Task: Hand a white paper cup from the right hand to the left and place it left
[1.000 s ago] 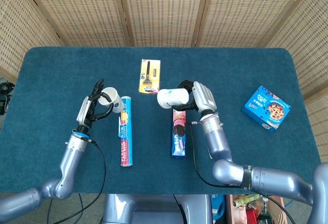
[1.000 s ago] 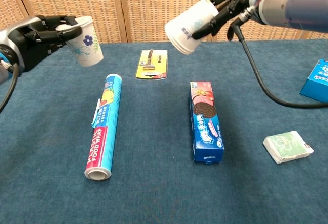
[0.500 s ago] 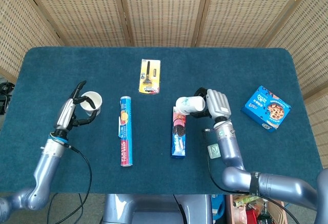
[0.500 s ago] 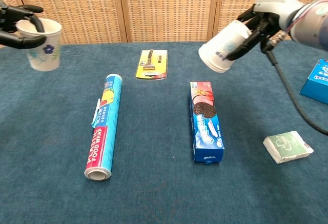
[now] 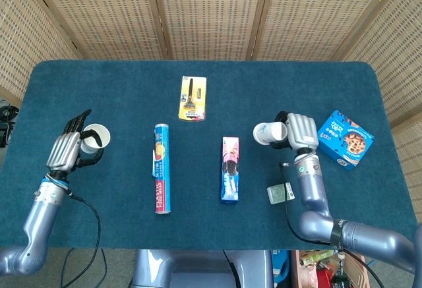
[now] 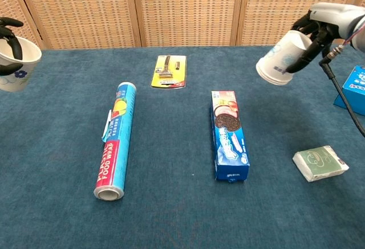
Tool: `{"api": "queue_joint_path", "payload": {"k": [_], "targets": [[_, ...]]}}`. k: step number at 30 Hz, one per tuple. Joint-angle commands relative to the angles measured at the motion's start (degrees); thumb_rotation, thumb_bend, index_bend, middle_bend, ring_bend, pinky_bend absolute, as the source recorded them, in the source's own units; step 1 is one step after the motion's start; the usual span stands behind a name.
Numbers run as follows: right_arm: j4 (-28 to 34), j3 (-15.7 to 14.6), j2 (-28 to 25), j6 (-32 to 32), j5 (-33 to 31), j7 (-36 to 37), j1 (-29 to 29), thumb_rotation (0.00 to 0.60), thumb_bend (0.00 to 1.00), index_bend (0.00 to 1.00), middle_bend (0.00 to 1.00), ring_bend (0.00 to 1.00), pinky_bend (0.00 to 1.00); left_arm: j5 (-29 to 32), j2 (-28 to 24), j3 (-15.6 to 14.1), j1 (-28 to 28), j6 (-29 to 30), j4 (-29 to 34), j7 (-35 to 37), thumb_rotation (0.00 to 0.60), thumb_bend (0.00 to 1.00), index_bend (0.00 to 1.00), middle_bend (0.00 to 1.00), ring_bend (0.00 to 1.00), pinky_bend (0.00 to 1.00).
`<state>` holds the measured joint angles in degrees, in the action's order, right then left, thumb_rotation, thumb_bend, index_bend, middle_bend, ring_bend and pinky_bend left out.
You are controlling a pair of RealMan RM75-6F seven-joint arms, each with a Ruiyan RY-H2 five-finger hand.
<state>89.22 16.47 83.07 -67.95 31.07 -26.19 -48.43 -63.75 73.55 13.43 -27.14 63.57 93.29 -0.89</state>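
Two white paper cups show. My left hand (image 5: 68, 148) grips one cup (image 5: 95, 138) with a blue flower print at the table's far left; in the chest view this cup (image 6: 17, 65) sits at the left edge, upright, mouth up, with the left hand (image 6: 5, 29) mostly cut off. My right hand (image 5: 300, 130) holds the second cup (image 5: 267, 132) tilted on its side, mouth pointing left, above the right part of the table. The chest view shows that cup (image 6: 280, 58) in the right hand (image 6: 323, 23), clear of the cloth.
On the blue tablecloth (image 5: 105, 84) lie a food-wrap roll (image 5: 162, 168), a cookie box (image 5: 231, 169), a yellow razor card (image 5: 192, 97), a blue cookie box (image 5: 346, 138) at the right and a small green packet (image 6: 320, 163) near the right front.
The hands have drawn apart. My left hand carried its flowered cup leftward to the table's far left. My right hand carried the tilted cup rightward, from above the cookie box toward the blue box.
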Motion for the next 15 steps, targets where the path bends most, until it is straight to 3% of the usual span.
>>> {"api": "queue_joint_path", "payload": {"k": [1,4,11,15], "targets": [[-2.74,-1.34,1.55,-0.80,0.79,-2.25,0.40,0.600,0.29,0.75,0.53,0.45,0.62,0.30,1.43,-0.84,-0.64,-0.05,-1.85,-1.81,0.600,0.43,0.55,0.00,0.00,0.00],[-3.73,-1.78,1.99,0.12,0.43,-3.41,0.76,0.600,0.29,0.72,0.48,0.40,0.58,0.32,2.01,-1.45,-1.01,-0.57,-2.78,-3.10,0.600,0.43,0.49,0.00,0.00,0.00],[-2.79,-1.92,1.34,2.60,0.18,-4.44,1.44,0.600,0.29,0.48,0.17,0.07,0.33,0.64,2.08,-1.89,-1.18,-1.23,-2.71,-3.64,0.600,0.43,0.18,0.00,0.00,0.00],[-1.91,-2.20,0.90,3.07,1.24,-4.13,2.20,0.600,0.26,0.39,0.07,0.00,0.21,0.49,0.92,-1.99,-0.71,-1.25,-1.27,-2.72,0.600,0.42,0.09,0.00,0.00,0.00]]}}
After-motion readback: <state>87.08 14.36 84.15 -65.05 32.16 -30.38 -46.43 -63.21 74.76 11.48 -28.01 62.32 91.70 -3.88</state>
